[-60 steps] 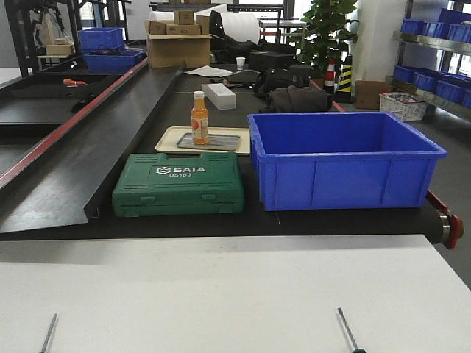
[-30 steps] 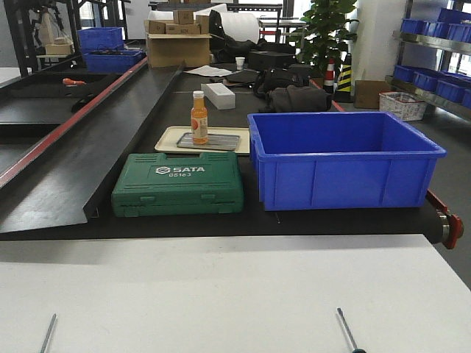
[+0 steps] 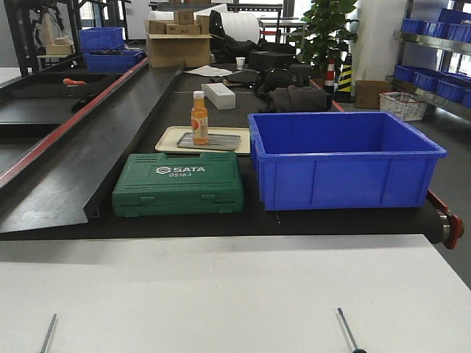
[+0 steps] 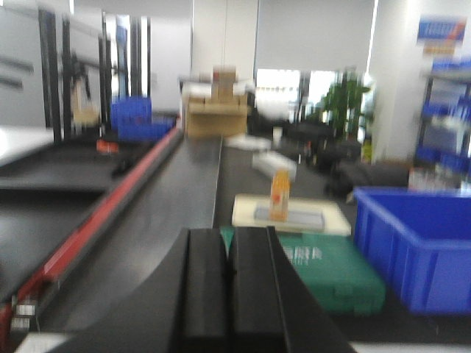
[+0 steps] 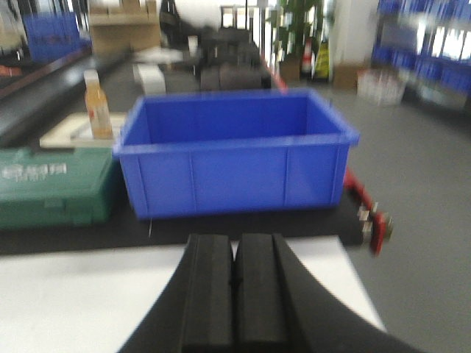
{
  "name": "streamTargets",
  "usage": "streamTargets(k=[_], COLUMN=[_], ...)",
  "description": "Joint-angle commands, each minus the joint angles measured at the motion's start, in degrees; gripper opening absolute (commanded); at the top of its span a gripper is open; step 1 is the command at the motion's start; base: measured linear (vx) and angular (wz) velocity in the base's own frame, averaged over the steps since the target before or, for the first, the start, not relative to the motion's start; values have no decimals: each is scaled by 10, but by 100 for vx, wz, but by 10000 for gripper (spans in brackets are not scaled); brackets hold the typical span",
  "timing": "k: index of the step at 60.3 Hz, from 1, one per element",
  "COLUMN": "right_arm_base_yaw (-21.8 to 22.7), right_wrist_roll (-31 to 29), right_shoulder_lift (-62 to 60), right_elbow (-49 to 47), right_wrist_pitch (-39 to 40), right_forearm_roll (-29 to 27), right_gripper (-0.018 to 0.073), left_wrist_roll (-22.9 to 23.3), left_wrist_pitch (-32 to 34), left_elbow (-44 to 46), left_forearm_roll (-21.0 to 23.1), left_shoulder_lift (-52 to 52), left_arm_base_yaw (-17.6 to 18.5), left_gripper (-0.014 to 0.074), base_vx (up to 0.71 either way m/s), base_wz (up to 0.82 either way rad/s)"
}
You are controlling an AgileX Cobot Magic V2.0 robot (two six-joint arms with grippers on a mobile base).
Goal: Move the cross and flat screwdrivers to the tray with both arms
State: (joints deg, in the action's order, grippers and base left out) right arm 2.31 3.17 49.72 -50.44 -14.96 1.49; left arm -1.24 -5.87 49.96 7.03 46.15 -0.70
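**Two screwdrivers at the near edge, both hands pressed together**

Two slim tools lie on the white surface, well apart. At the far left, the left screwdriver shows only its thin metal shaft, running off the bottom edge of the front view. Whether it is the cross or the flat one cannot be told. The left hand appears in its own wrist view with its two black fingers pressed together, pinching nothing.

Beyond the white surface, on the dark belt, sits a green SATA case. Behind it lies the cream tray, which carries an orange bottle standing upright on a grey plate. Just beside the case and tray stands the blue bin.

Further right, the right screwdriver lies on the white surface with its tip toward the belt; its tip type is too small to tell. The right hand also has its fingers pressed together around nothing.
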Motion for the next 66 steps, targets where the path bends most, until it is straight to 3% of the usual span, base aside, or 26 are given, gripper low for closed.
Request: streamTargets(k=[1,15,24,31,46,51,59,66], right_arm_base_yaw=[0,0,0,0,0,0,-6,-41], right_wrist_roll=[11,11,-9,-25,-32,-32,-84,-147], right_shoulder_lift=[43,143,157,157,157,159,187,245], right_elbow=[-21,-22,-22,-22,-22,-22,-36,-81], right_wrist_pitch=[28,-29,-35,-37,-40,-46,-124,-204], right_forearm_roll=[-26,-55,-55,-55,-55,-55,-65,-90], right_gripper=[-8,-3,45,148,537,618,622,582], left_wrist_roll=[5,2,-48,-51,-50,-49,-49,-49], left_wrist_pitch=[12,-86,-83,-83,-86,-90,-103,-109], left_elbow=[26,26,26,26,26,25,24,24], left_forearm_roll=[4,2,4,5,8,8,8,8], left_shoulder_lift=[50,156,199,212,225,226,231,243], left_arm_base_yaw=[3,3,3,3,3,3,3,3], left_gripper=[-6,-2,38,113,404,472,507,504], base_vx=[0,0,0,0,0,0,0,0], base_wz=[0,0,0,0,0,0,0,0])
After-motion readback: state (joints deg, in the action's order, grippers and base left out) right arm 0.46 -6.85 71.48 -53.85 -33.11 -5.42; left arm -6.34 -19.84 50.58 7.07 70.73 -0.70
